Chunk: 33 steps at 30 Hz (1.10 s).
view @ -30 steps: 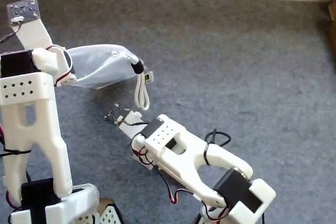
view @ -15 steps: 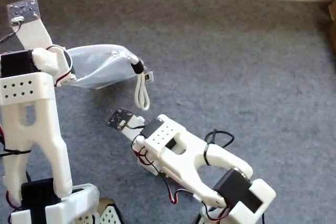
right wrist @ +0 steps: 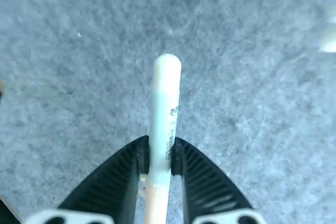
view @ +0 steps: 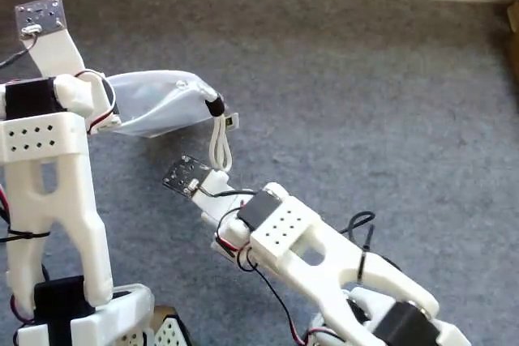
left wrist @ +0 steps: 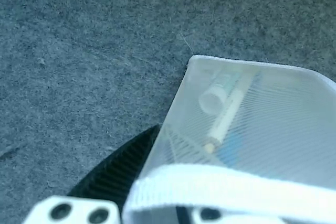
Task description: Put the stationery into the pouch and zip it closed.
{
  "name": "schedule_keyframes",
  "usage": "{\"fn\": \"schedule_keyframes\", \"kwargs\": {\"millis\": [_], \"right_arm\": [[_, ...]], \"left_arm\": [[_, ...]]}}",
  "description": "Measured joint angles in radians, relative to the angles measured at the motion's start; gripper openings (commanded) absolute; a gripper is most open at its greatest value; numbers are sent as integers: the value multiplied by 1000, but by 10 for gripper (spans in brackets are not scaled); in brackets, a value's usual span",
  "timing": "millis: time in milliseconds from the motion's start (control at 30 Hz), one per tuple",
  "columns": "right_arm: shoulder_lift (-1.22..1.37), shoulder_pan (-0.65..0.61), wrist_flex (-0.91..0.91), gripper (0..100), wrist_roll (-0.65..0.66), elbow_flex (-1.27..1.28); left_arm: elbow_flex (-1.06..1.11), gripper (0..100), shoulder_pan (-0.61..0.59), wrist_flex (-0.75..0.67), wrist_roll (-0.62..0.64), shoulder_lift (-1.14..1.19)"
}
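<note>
- One grey carpet (view: 365, 79) carried one translucent mesh pouch (view: 158, 101) at its far left.
- The left hand (left wrist: 128, 163) was clamped on the pouch's edge.
- Inside the pouch lay one capped tube (left wrist: 214, 97) and one slim stick (left wrist: 227, 119).
- The right hand (right wrist: 160, 146), near the pouch's strap (view: 219, 143), was squeezed onto one white pen (right wrist: 167, 98), outside the pouch.

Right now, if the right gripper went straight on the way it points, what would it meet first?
Probably the grey carpet. The right gripper holds a white pen pointing ahead, and past its tip lies bare carpet; depth is unclear.
</note>
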Motion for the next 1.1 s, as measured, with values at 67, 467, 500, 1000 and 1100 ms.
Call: {"fn": "schedule_keyframes", "kwargs": {"millis": [67,467,500,1000,1100], "right_arm": [[-51,0,2,5,0,3],[-284,0,2,5,-94,26],[-301,0,2,5,-94,38],[-683,0,-21,5,-204,49],[-746,0,-66,5,-206,49]], "left_arm": [[0,6,20,0,0,0],[0,6,43,0,-3,0],[0,6,43,0,-3,0],[15,6,74,0,-15,-2],[15,6,86,0,-15,-2]]}}
